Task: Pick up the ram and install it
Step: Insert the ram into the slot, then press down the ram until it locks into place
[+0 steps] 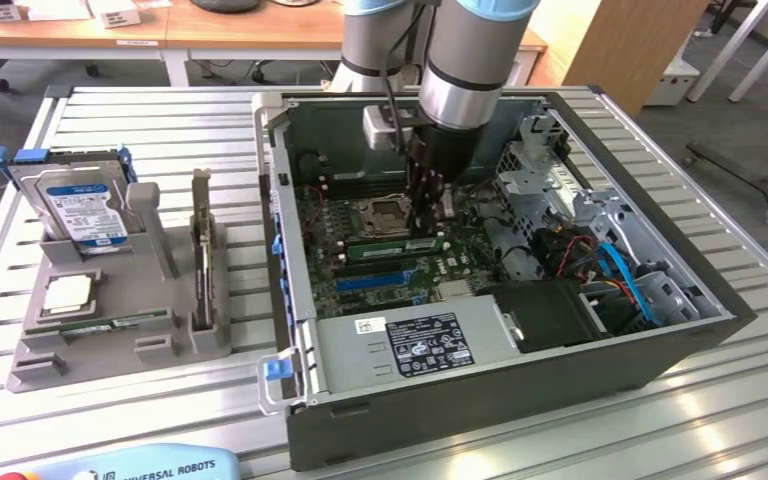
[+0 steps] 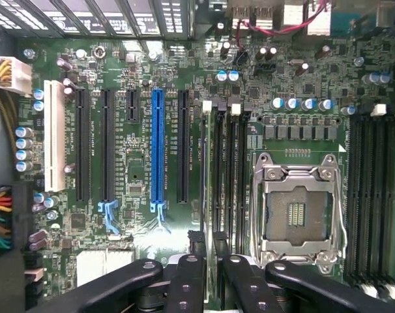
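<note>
The ram (image 1: 381, 245), a thin green stick, stands on its edge among the memory slots beside the processor socket (image 2: 295, 208), inside an open computer case. The gripper (image 2: 210, 264) is closed on it, one black finger (image 2: 184, 283) on each side of its narrow edge. Whether it is pushed fully into a slot cannot be told.

A slatted metal table (image 1: 157, 130) carries everything. The dark computer case (image 1: 491, 400) lies on its side on the exterior view's right, its green motherboard (image 2: 139, 169) facing up. The grey robot arm (image 1: 471, 60) reaches straight down into it. On the exterior view's left sits a grey parts tray (image 1: 117, 365), well apart from the case. A hard drive (image 1: 77, 205) stands upright in the tray, and a second green stick (image 1: 111, 322) lies flat near the tray's front. On the motherboard, one long blue slot (image 2: 157, 143) runs parallel to the black slots around it.
</note>
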You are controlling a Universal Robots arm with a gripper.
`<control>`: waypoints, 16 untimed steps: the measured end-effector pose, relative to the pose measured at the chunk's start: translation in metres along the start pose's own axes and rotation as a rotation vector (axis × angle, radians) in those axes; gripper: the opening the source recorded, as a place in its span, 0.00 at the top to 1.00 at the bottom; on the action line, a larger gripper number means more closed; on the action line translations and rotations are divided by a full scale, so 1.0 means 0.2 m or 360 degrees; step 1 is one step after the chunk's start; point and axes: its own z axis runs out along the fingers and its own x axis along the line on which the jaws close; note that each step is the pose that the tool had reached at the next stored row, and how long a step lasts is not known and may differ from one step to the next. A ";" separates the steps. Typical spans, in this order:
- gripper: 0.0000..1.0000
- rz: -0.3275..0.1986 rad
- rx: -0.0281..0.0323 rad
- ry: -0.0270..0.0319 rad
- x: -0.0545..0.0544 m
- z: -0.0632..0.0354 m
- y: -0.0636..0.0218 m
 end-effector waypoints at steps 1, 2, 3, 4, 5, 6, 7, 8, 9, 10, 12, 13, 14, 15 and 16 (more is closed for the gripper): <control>0.81 0.0000 0.00001 -0.00001 0.00 -0.008 0.000; 0.81 0.0000 0.00000 0.00001 0.00 -0.016 0.000; 0.81 0.0000 0.00000 0.00000 0.00 -0.024 0.001; 0.81 0.0000 0.00001 -0.00001 0.00 -0.031 0.001; 0.81 0.0000 0.00000 0.00001 0.00 -0.038 0.001; 0.81 0.0000 0.00000 0.00000 0.00 -0.046 0.001; 0.81 0.0000 0.00000 0.00000 0.00 -0.053 0.001; 0.81 0.0000 0.00001 -0.00001 0.00 -0.060 0.001; 0.81 0.0000 0.00001 0.00000 0.00 -0.065 0.001; 0.81 0.0000 0.00000 0.00000 0.00 -0.069 0.001; 0.81 0.0000 0.00001 -0.00003 0.00 -0.071 0.002; 0.81 0.0000 0.00002 -0.00003 0.00 -0.071 0.001; 0.81 0.0000 0.00000 0.00000 0.00 -0.071 0.002; 0.81 0.0000 0.00000 -0.00001 0.00 -0.071 0.002; 0.81 0.0000 0.00001 0.00001 0.00 -0.071 0.002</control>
